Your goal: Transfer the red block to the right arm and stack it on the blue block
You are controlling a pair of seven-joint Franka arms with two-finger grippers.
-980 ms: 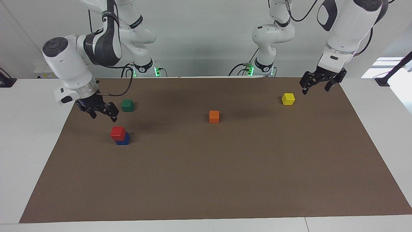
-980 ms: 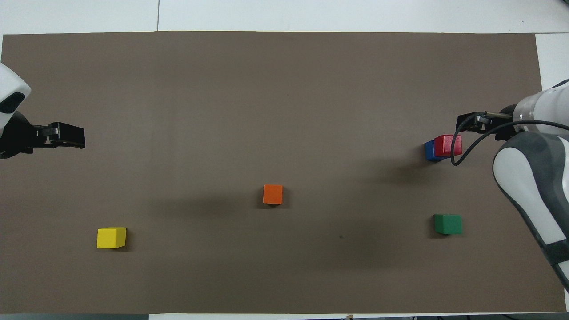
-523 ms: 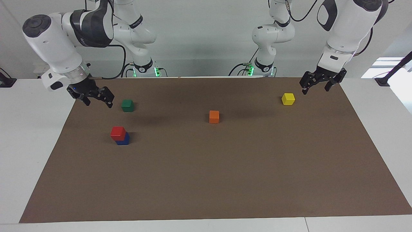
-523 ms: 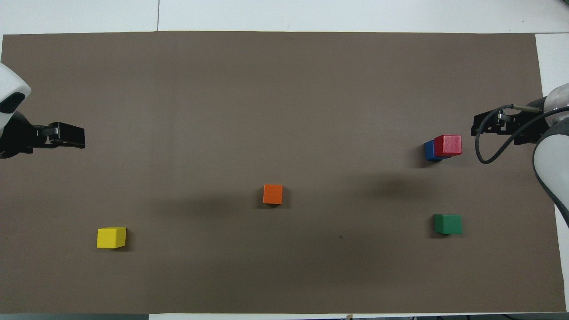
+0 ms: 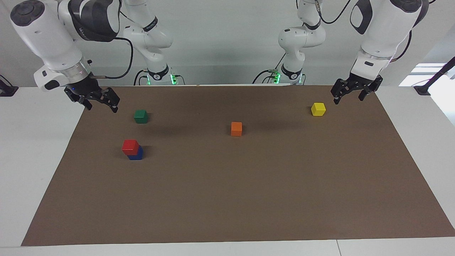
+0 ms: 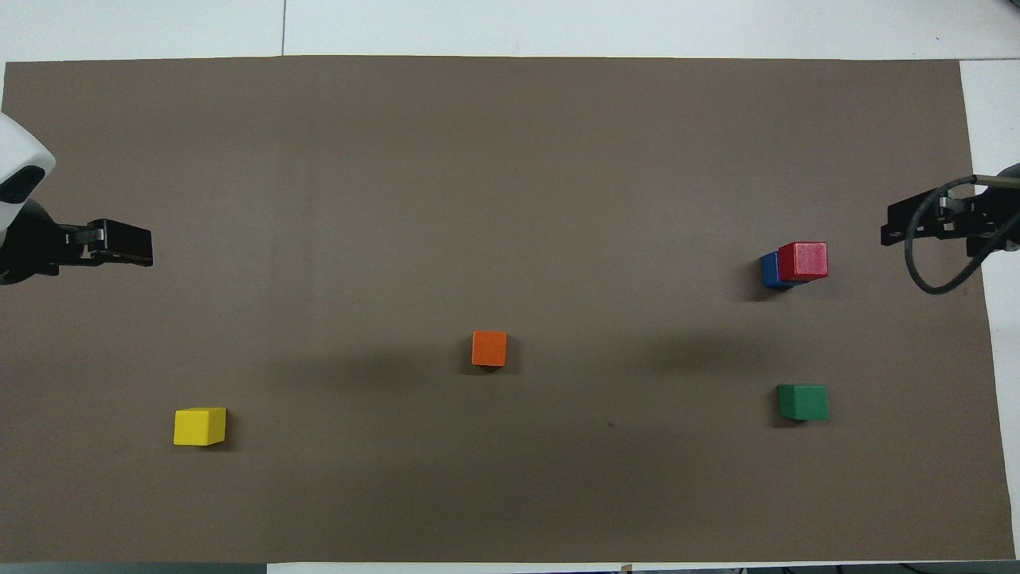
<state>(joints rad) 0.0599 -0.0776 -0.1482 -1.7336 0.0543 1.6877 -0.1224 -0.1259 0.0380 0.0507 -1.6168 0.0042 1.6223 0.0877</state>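
Red block sits on the blue block, toward the right arm's end of the counter, stacked a little askew. Green cube lies nearer to the robots, orange cube mid-mat, yellow cube toward the left arm's end. Right end effector hangs over the mat's edge, open and empty. Left end effector waits high above the mat's other end, open, empty

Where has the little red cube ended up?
The red block sits on top of the blue block, toward the right arm's end of the brown mat, farther from the robots than the green block.
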